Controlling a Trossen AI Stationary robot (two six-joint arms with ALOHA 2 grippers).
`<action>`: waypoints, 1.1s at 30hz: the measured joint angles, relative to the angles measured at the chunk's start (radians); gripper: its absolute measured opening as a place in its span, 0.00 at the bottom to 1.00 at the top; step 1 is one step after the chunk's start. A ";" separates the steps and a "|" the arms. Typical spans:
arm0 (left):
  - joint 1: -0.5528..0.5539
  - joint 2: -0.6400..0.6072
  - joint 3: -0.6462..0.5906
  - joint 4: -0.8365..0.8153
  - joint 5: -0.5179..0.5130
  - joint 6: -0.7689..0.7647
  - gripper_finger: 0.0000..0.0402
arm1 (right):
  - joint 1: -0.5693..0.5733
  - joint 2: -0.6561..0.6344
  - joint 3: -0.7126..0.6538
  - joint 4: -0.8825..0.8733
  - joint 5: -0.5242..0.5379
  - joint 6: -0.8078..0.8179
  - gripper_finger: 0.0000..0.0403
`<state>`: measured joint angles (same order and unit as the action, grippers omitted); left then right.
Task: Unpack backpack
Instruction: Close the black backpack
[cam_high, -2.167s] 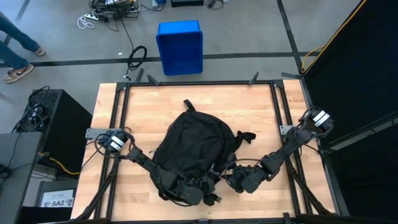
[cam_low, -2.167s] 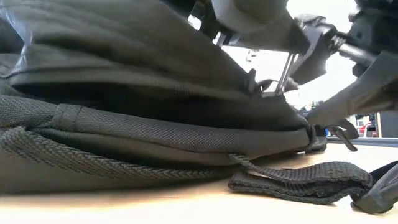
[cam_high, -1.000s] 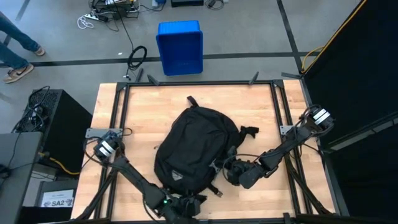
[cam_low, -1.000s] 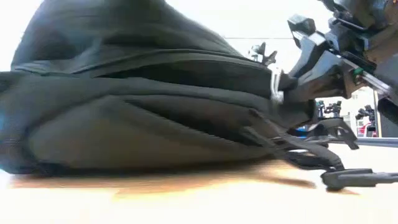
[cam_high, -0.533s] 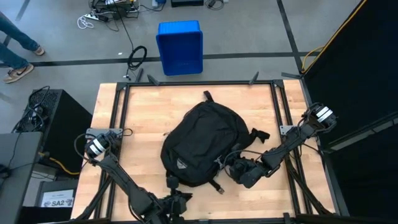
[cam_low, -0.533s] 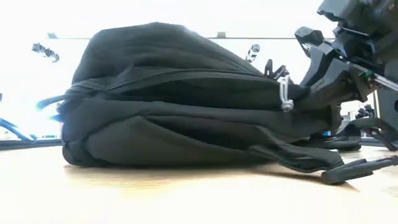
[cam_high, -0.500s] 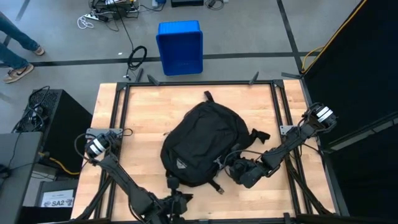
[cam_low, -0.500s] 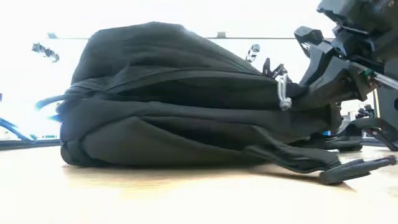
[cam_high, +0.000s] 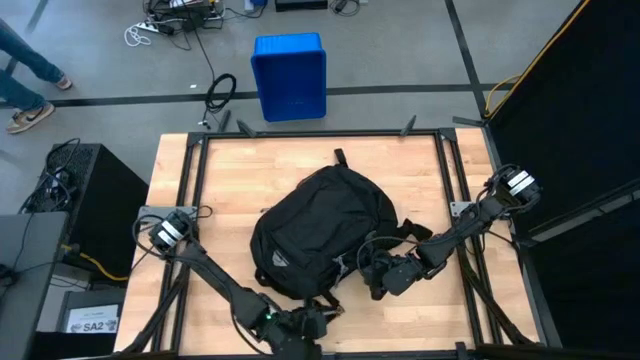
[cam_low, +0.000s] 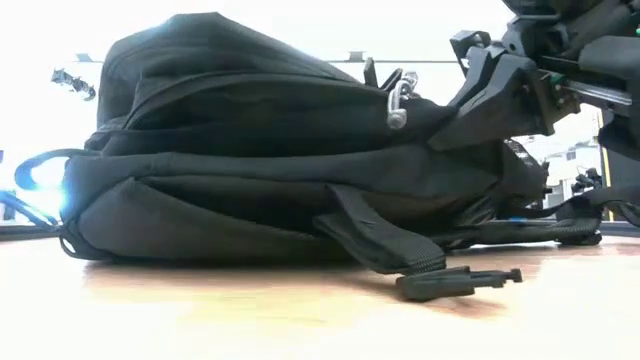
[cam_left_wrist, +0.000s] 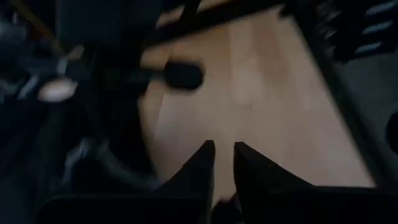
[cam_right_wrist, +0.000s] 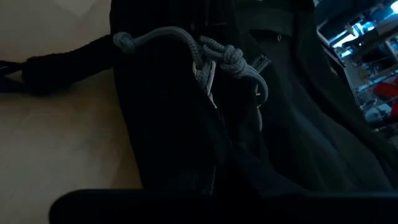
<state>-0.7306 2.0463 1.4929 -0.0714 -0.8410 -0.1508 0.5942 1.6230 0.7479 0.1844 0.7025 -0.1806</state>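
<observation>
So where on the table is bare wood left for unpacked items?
Bare wood lies between the backpack and the table's far edge, and along its left side. The near right is crowded by the right end effector and straps.

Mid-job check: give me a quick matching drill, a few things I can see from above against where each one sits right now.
Things:
1. backpack
2. blue bin
3. left pincer
4. right pincer

Places:
A. on the floor beyond the table's far edge
B. at the table's near edge, clear of the pack
C. middle of the wooden tabletop
D. against the pack's right side, by its grey zipper cords

Pairs: 1-C, 2-A, 3-B, 4-D
</observation>
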 joint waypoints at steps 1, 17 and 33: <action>-0.002 0.003 0.000 0.042 -0.016 0.050 0.12 | -0.005 0.000 0.000 0.001 -0.002 0.000 0.00; -0.068 0.109 0.001 0.181 -0.347 0.395 0.18 | -0.021 0.000 0.000 0.021 -0.018 0.004 0.00; -0.035 0.126 0.001 0.154 -0.300 0.236 0.42 | -0.021 0.000 0.000 0.041 -0.022 0.006 0.00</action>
<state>-0.7661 2.1723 1.4937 0.0830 -1.1410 0.0848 0.5735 1.6230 0.7479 0.2256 0.6807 -0.1741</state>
